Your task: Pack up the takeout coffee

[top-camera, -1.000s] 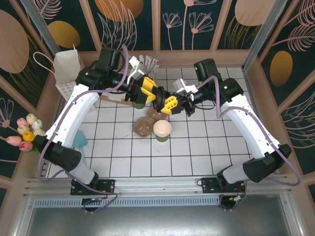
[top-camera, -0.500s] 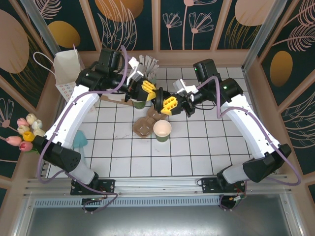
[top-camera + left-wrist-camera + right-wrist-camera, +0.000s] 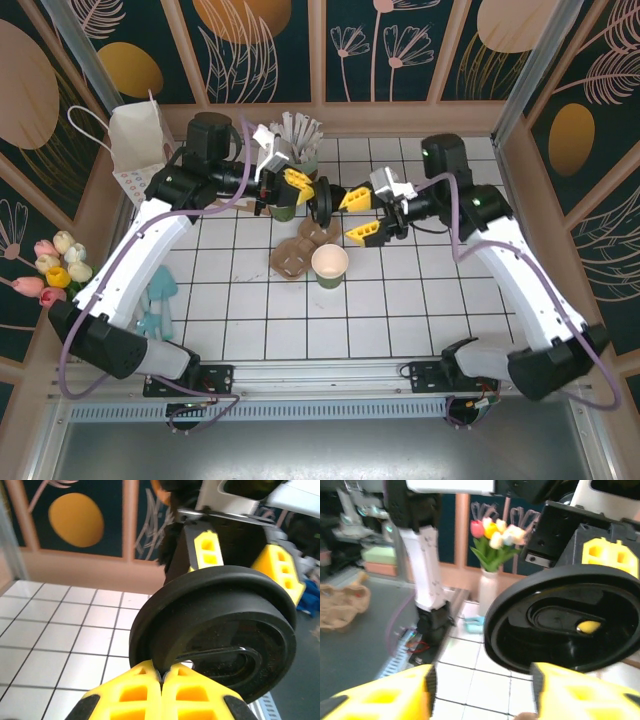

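Now that the right claw (image 3: pixel 356 215) is standing apart after releasing, the left claw (image 3: pixel 161 672) is clamping the black lid (image 3: pixel 215 625) alone, while the takeout coffee (image 3: pixel 330 263) is sitting uncapped on the bench (image 3: pixel 420 300) below.

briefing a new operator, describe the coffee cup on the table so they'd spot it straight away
On the white tiled table, look at the middle. Just right of the brown pulp carrier stands the coffee cup, small and upright. Its dark green wall and open round mouth, cream inside, set it apart from the flat brown carrier.
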Available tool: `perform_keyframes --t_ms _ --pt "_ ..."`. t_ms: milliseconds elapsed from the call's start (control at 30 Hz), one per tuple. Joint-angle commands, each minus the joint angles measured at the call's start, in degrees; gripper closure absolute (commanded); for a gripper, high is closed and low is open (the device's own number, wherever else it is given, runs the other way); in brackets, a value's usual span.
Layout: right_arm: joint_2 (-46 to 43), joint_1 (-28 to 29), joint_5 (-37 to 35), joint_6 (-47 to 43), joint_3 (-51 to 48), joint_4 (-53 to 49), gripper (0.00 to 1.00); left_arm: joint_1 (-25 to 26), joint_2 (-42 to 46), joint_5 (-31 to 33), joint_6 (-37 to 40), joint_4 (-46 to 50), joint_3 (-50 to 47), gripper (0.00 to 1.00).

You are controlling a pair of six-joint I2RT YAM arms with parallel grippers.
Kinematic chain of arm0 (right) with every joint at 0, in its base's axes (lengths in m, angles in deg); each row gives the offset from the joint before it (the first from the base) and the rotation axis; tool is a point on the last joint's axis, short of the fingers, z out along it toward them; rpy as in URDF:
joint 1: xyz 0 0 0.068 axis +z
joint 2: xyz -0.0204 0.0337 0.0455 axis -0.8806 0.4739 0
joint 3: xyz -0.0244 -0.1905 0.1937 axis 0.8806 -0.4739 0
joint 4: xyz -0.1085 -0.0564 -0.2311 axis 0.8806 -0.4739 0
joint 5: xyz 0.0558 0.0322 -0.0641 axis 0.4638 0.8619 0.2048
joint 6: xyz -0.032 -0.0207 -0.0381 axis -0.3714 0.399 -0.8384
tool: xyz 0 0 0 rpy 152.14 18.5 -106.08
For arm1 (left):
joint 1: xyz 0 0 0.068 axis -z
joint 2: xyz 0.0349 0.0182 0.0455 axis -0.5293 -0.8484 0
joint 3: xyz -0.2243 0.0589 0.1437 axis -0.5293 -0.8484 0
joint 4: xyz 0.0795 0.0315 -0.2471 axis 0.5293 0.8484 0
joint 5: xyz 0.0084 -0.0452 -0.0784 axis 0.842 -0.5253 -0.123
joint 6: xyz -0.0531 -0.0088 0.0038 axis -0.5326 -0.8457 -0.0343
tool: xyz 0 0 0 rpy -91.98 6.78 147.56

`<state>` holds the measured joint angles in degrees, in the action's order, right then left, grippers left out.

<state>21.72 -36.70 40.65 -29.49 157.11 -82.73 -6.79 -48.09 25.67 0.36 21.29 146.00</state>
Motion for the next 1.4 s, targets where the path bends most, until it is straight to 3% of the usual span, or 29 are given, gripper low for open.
perform_keyframes --t_ms 0,33,133,267,367,467,667,767,867,1067,1367 --pt "-5.8 -0.4 -14.3 13.8 -6.1 17.0 0.21 -0.1 2.4 7.9 -8.5 -9.2 -3.1 1.00" --pt "-7.3 -0.4 -18.6 16.8 -8.3 19.8 0.02 -0.2 2.7 10.1 -10.8 -10.4 -4.1 1.00" --pt "-11.2 -0.3 -30.9 27.8 -14.4 28.7 0.01 -0.1 3.1 17.6 -17.7 -11.6 -6.2 1.00" --pt "-14.8 1.8 -54.7 44.9 -20.2 37.4 0.01 0.1 5.5 26.3 -28.4 -13.9 -10.6 1.00" --pt "-15.7 2.5 -70.1 59.7 -21.0 34.9 0.01 1.0 7.1 36.4 -35.4 -11.7 -12.5 1.00" --pt "-15.8 2.4 -78.9 70.9 -19.9 26.5 0.01 2.1 8.3 44.0 -44.1 -9.2 -14.4 1.00" --pt "-17.8 2.6 -76.6 77.6 -24.9 21.8 0.01 9.8 5.1 56.6 -54.1 5.3 -11.2 1.00" --pt "-19.0 2.6 -77.7 80.6 -27.5 20.2 0.01 11.2 2.5 59.3 -58.7 11.4 -9.4 1.00" --pt "-19.0 2.6 -73.5 78.9 -29.4 19.7 0.01 14.6 -1.2 63.4 -59.9 18.7 -5.6 1.00" --pt "-18.1 2.5 -58.7 78.5 -33.7 21.8 0.01 18.9 -8.7 61.9 -61.4 26.6 -1.1 1.00" --pt "-15.5 2.4 -54.4 80.8 -35.1 18.3 0.01 20.8 -20.3 58.9 -57.5 37.2 9.9 1.00"
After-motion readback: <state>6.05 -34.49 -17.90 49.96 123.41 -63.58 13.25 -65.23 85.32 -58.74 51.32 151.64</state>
